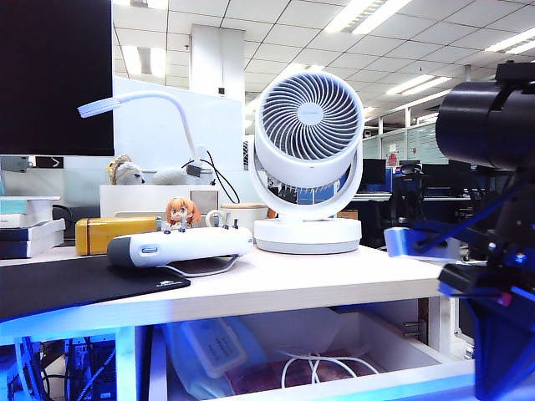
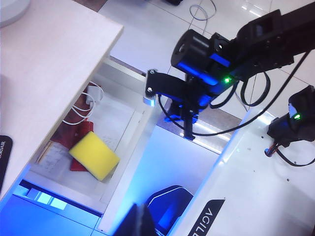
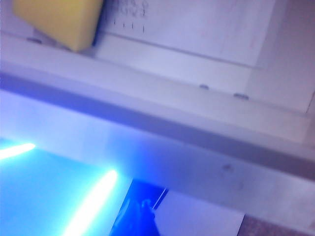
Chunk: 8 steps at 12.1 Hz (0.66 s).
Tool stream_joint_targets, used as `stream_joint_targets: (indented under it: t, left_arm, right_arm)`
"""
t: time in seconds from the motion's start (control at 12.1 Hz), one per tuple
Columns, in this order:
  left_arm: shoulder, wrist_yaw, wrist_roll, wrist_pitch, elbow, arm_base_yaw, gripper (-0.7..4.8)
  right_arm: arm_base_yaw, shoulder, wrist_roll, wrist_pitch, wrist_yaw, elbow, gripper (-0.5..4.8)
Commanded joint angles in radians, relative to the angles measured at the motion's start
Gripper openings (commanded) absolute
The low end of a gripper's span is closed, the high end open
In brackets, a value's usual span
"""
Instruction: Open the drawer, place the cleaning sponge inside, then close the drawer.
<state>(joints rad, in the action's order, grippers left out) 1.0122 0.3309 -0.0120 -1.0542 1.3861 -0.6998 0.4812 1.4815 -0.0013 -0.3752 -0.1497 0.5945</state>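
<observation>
The drawer point(image 2: 134, 164) stands pulled out from under the desk, its white front panel glowing blue point(image 1: 376, 386). The cleaning sponge point(image 2: 94, 155), a flat yellow block, lies inside on papers and a red folder, touching no gripper. My left gripper point(image 2: 141, 224) hangs shut and empty, high above the drawer's front corner. My right gripper point(image 2: 190, 129) is on the outer side of the front panel, shut with nothing in it. In the right wrist view its blurred tips point(image 3: 143, 216) sit just outside the drawer rim point(image 3: 147, 98), with the sponge point(image 3: 56, 19) beyond.
On the desk top point(image 1: 318, 280) stand a white fan point(image 1: 308, 163), a white handheld controller point(image 1: 180, 245), a golden-yellow case point(image 1: 113, 234) and a black mat point(image 1: 75, 284). White cables point(image 2: 81, 105) lie in the drawer's back. My right arm point(image 1: 493, 251) fills the exterior view's right edge.
</observation>
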Motion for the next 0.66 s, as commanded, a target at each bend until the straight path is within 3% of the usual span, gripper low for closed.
stream_joint_targets:
  t: [0.08,0.66]
  left_arm:
    - [-0.002,0.006,0.008,0.008,0.005,0.000,-0.05]
    - [-0.002,0.006,0.008,0.008,0.005,0.000,-0.05]
  right_arm:
    - [0.000,0.022,0.000,0.057,0.018,0.007,-0.05]
    - [0.000,0.060,0.000,0.157,0.034,0.008,-0.05]
